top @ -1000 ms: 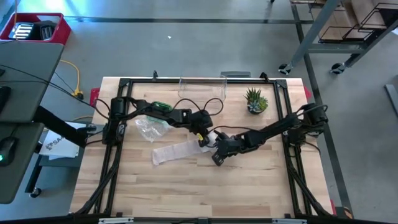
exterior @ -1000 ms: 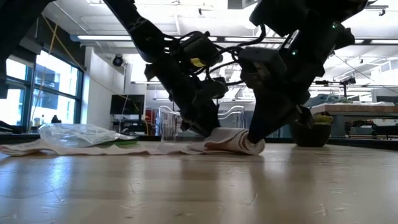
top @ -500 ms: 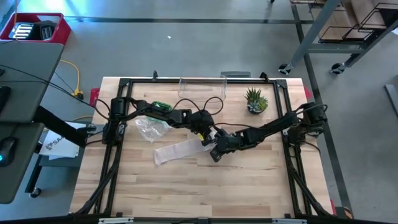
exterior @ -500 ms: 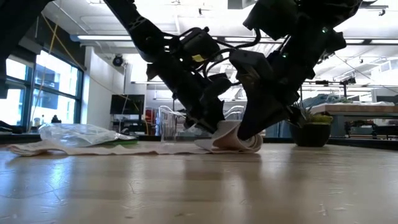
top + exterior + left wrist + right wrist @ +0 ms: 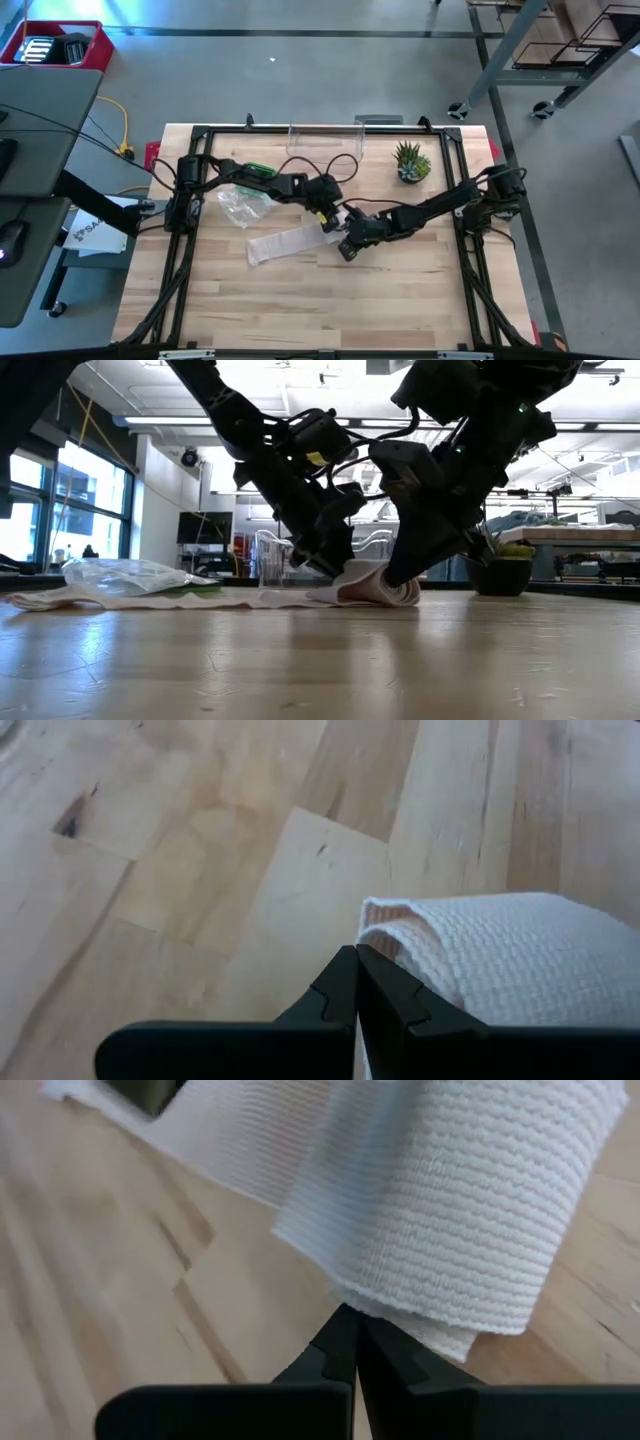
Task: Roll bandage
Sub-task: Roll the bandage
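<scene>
A white woven bandage lies on the wooden table. Its flat tail (image 5: 283, 244) runs toward the table's left, and its rolled part (image 5: 376, 584) rests on the table at the tail's right end. My left gripper (image 5: 329, 222) is shut at the roll's far end. My right gripper (image 5: 346, 250) is shut at its near end. In the left wrist view the roll (image 5: 500, 960) sits beside the shut tips. In the right wrist view the roll (image 5: 470, 1200) lies just beyond them. My left gripper comes slanting down from the table's left, its shut tips against the roll's open end (image 5: 385, 932); whether a layer is caught between them cannot be told. My right gripper slants down from the right, its shut tips against the lower edge of the roll's other end (image 5: 400, 1318). The roll rests on the table.
A crumpled clear plastic bag (image 5: 243, 204) lies left of the bandage, with a green item (image 5: 259, 172) behind it. A small potted plant (image 5: 411, 163) stands at the far right, a clear container (image 5: 325, 140) at the far edge. The near half of the table shows bare wood.
My right gripper has shifted slightly toward the table's left. The roll has turned a little onto its tail and stands slightly taller. Both grippers stay shut.
</scene>
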### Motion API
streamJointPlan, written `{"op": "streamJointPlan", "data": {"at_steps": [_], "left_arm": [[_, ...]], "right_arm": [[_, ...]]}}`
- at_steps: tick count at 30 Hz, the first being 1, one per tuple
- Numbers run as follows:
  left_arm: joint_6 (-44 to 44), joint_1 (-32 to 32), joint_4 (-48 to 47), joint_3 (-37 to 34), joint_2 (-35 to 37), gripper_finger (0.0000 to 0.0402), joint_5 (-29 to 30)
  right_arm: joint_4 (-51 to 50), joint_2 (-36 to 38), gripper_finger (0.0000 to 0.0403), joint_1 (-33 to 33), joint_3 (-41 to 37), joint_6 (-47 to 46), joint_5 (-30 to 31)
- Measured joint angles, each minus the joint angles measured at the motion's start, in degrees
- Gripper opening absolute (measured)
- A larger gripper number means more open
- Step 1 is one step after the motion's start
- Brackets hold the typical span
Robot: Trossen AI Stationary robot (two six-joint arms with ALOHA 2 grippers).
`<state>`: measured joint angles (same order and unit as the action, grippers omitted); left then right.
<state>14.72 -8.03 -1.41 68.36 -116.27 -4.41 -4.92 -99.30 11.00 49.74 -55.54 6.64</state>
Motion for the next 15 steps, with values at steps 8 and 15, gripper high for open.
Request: {"op": "streamJointPlan", "data": {"at_steps": [8,15], "left_arm": [[-3.2,-2.8,-2.3,0.0,1.9,0.0000,-0.6],[-4.9,-3.6,-3.2,-1.0,1.1,0.0000,-0.4]], "right_arm": [[-3.1,4.1,0.0000,-0.1,0.1,1.9,-3.5],[-4.8,1.1,0.0000,0.2,0.1,1.6,-3.9]]}}
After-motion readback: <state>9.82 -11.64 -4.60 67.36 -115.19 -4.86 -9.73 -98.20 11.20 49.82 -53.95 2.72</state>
